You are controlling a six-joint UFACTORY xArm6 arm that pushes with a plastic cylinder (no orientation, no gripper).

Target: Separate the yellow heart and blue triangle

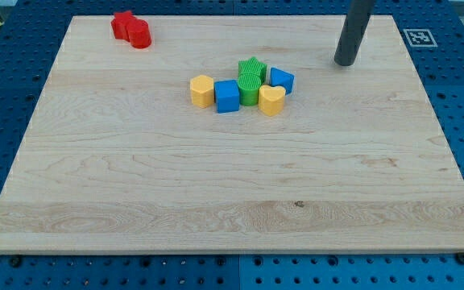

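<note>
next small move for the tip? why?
Probably slide my tip toward the view's lower left, to the seam between the blue triangle and the yellow heart. They touch at the cluster's right end, the triangle just above the heart, and my tip sits up-right of both, apart from them.

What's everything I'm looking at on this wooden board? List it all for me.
wooden board: one, light wood, fills most of the view
red blocks: two, red, touching, board's top left
yellow hexagon-like block: one, left end of the central cluster
blue cube: one, right of that yellow block
green blocks: two, green, cluster's middle
blue triangle: one, cluster's upper right
yellow heart: one, just below the blue triangle
perforated table: one, blue, around the board
marker tag: one, black and white, top right
my tip: one dark rod, right of the cluster, touching no block
</note>
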